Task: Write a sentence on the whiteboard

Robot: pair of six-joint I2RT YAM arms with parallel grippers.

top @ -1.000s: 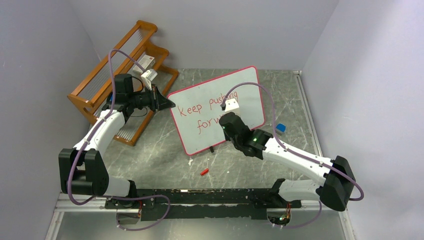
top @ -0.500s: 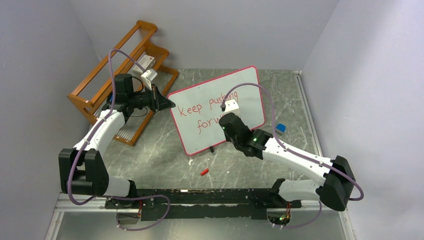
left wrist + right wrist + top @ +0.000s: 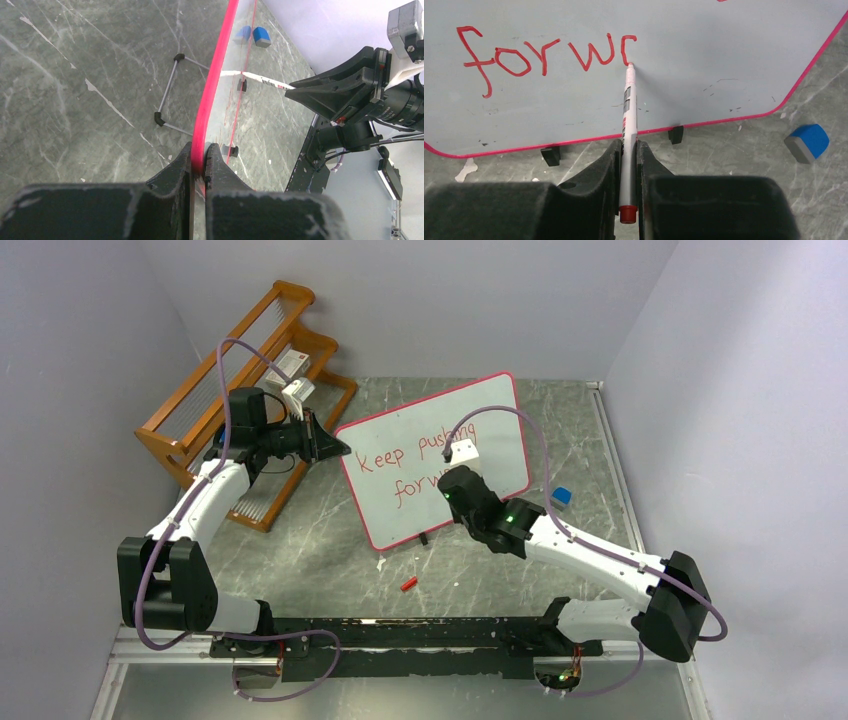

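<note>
The whiteboard (image 3: 500, 420) stands tilted on the table, white with a red-pink frame and black feet. The sentence (image 3: 400, 458) in red reads "Keep pushing" above "forw" in the top view. In the right wrist view the lower line (image 3: 544, 52) reads "forw" plus a part-drawn letter. My right gripper (image 3: 628, 148) is shut on a white marker (image 3: 628, 125) with a red end, its tip touching the board. My left gripper (image 3: 199, 154) is shut on the whiteboard's red frame edge (image 3: 215, 90) at its left corner (image 3: 340, 447).
A wooden rack (image 3: 240, 390) stands at the back left behind my left arm. A blue eraser (image 3: 561, 496) lies right of the board, also in the right wrist view (image 3: 808, 142). A red marker cap (image 3: 408, 583) lies on the table in front of the board.
The right gripper and marker have shifted very slightly while marking the lower line. The left arm and the board have not moved.
</note>
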